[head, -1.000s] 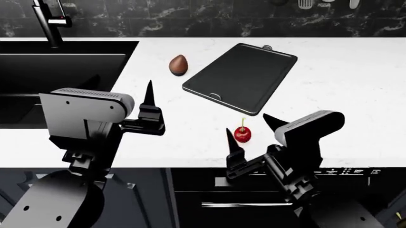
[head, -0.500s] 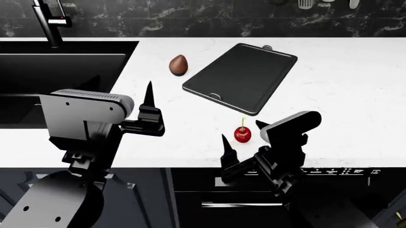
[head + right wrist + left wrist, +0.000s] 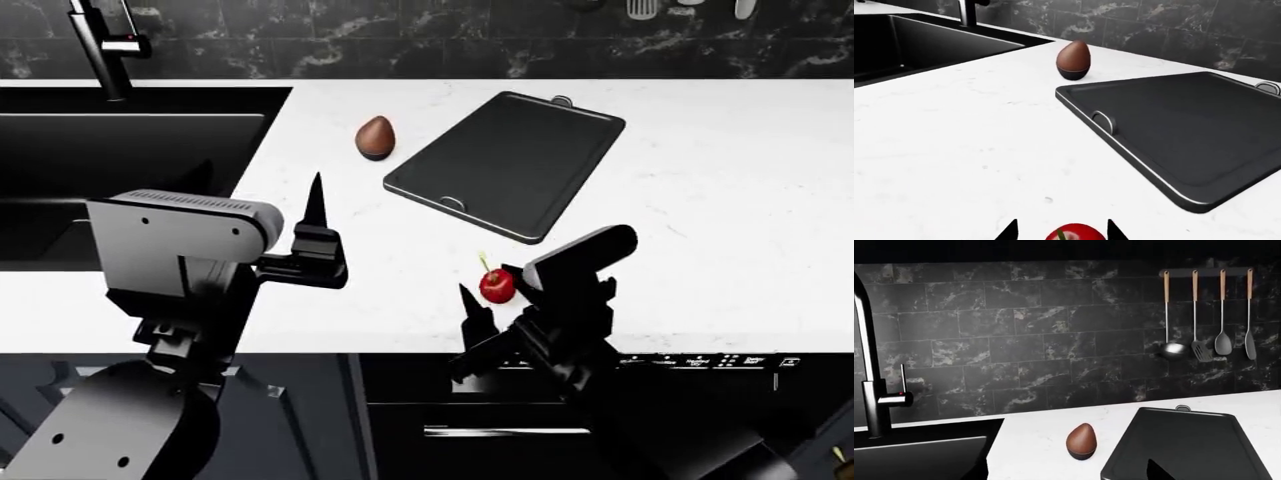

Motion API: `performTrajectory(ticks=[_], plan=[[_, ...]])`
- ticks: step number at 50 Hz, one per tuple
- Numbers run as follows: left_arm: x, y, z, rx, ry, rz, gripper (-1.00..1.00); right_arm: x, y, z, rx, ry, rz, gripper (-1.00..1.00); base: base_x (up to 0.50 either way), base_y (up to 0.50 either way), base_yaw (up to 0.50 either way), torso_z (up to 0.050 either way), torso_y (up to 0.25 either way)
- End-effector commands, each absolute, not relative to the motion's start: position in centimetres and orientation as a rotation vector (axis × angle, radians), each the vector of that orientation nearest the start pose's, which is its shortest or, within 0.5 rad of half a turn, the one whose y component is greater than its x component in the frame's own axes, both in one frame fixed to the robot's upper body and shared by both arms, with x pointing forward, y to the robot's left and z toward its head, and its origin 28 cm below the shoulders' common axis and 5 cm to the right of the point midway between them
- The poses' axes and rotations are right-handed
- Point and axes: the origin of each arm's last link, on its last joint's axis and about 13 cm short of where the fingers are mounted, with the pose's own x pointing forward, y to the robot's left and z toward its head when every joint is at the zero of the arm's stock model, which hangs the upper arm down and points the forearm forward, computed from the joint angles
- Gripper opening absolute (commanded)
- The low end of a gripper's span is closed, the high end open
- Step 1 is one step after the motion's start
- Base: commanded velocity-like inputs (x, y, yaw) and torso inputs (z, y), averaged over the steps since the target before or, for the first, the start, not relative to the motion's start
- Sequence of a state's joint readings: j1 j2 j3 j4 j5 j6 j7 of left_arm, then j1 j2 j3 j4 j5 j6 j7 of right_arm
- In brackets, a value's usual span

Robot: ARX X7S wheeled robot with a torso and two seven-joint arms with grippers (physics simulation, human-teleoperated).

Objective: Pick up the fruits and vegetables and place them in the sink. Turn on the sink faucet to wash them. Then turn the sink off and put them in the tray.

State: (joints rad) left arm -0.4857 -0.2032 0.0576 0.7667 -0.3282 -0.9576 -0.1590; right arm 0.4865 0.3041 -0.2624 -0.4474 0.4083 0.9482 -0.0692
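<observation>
Your right gripper (image 3: pixel 497 292) brackets the cherry (image 3: pixel 497 286) on the counter (image 3: pixel 721 200), below the tray (image 3: pixel 514 160). Your left gripper (image 3: pixel 318 225) hangs beside the sink (image 3: pixel 120 150).

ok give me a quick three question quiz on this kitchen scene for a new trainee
1. True or false: the tray already holds a piece of fruit.
2. Which gripper is at the cherry? A) left gripper B) right gripper C) neither
3. Fill in: the brown teardrop piece sits on the counter between the tray and the ____.

Key:
1. False. The tray is bare in all views.
2. B. The right gripper has a fingertip on each side of the cherry, while the left gripper hangs over bare counter.
3. sink.
</observation>
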Motion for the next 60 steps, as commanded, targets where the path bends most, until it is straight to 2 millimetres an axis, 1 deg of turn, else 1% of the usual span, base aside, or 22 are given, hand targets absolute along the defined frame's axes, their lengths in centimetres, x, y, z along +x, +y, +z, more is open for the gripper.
performTrajectory(ticks=[1,6,11,14,19,23,33,38,46,53,60], plan=[[23.4,21.0,20.4,0.040,-0.260,-0.120,1.00,26.0,-10.6,13.6,-0.233,0.219,0.362,-1.00,0.00,0.00,0.00,0.000,0.000],[23.3,20.9,20.5,0.040,-0.260,-0.120,1.00,25.6,-11.0,14.9,-0.236,0.171,0.337,-1.00,0.00,0.00,0.00,0.000,0.000],[23.3,20.9,20.6,0.041,-0.261,-0.121,1.00,25.2,-11.7,17.1,-0.236,0.082,0.278,-1.00,0.00,0.00,0.00,0.000,0.000],[23.3,20.9,20.7,0.043,-0.263,-0.122,1.00,24.8,-12.0,18.6,-0.237,0.027,0.261,-1.00,0.00,0.00,0.00,0.000,0.000],[23.2,20.9,21.2,0.048,-0.270,-0.123,1.00,23.6,-12.2,22.2,-0.245,-0.075,0.260,-1.00,0.00,0.00,0.00,0.000,0.000],[23.0,21.2,21.7,0.053,-0.280,-0.118,1.00,22.9,-12.3,23.7,-0.259,-0.118,0.263,-1.00,0.00,0.00,0.00,0.000,0.000],[21.9,22.8,23.7,0.066,-0.291,-0.111,1.00,22.3,-12.6,25.9,-0.310,-0.138,0.274,-1.00,-0.06,0.42,0.00,0.000,0.000],[21.7,23.8,25.0,0.039,-0.274,-0.120,1.00,22.3,-12.7,27.1,-0.342,-0.137,0.276,-1.00,-0.08,0.50,0.00,0.000,0.000],[21.4,25.3,26.4,0.033,-0.222,-0.121,1.00,22.5,-12.9,28.4,-0.325,-0.112,0.291,-1.00,-0.08,0.50,0.00,0.049,0.000],[21.2,26.0,27.3,0.041,-0.215,-0.138,1.00,22.6,-12.9,29.2,-0.361,-0.091,0.299,-1.00,-0.08,0.50,0.00,0.050,0.000],[21.0,26.6,27.4,0.044,-0.186,-0.146,1.00,22.7,-12.9,29.2,-0.381,-0.081,0.292,-1.00,-0.08,0.50,0.00,0.050,0.000]])
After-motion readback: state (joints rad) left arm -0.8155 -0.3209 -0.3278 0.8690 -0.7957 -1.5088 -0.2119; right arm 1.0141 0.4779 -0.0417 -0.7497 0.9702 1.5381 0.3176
